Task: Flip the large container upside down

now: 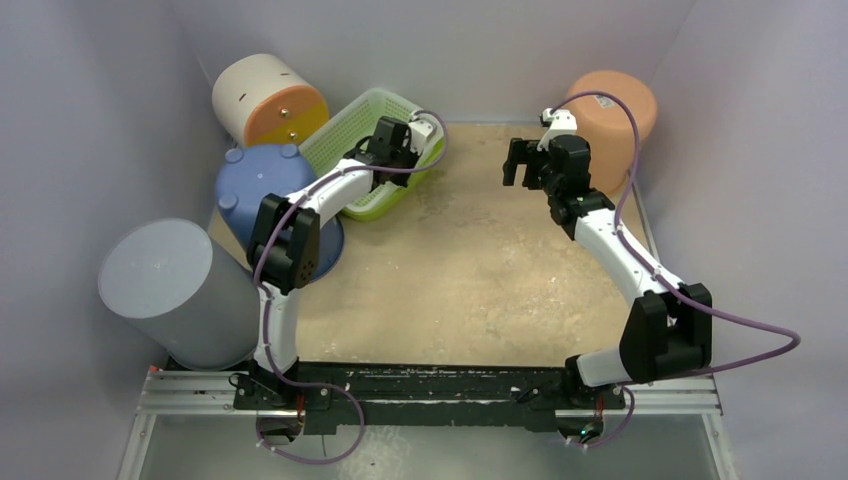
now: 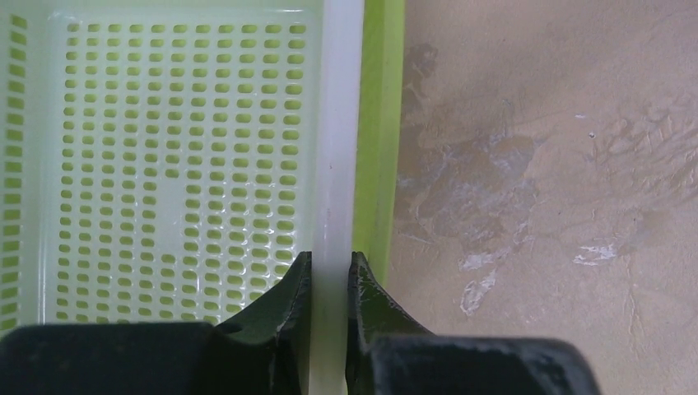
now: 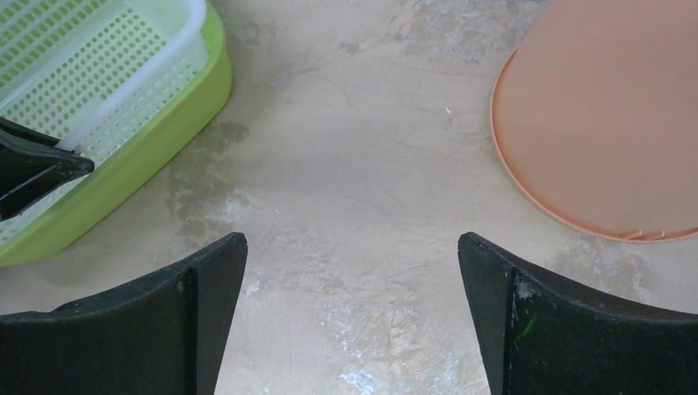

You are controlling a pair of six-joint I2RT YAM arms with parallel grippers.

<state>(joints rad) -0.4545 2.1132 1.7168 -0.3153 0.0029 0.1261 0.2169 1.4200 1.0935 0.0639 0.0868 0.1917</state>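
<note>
The green perforated basket (image 1: 350, 125) sits open side up at the far left of the table (image 1: 470, 270), askew to its edges; the arm hides too much to judge its long axis. The left gripper (image 2: 329, 267) is nearly closed, pinching the basket's white rim (image 2: 339, 123) between its fingers. The right gripper (image 3: 352, 247) hangs wide open over bare table, holding nothing, beside an upturned peach bucket (image 3: 609, 123).

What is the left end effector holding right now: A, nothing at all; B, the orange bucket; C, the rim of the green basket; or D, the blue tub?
C: the left wrist view shows the left end effector pinched shut on the white rim of the green basket.
</note>
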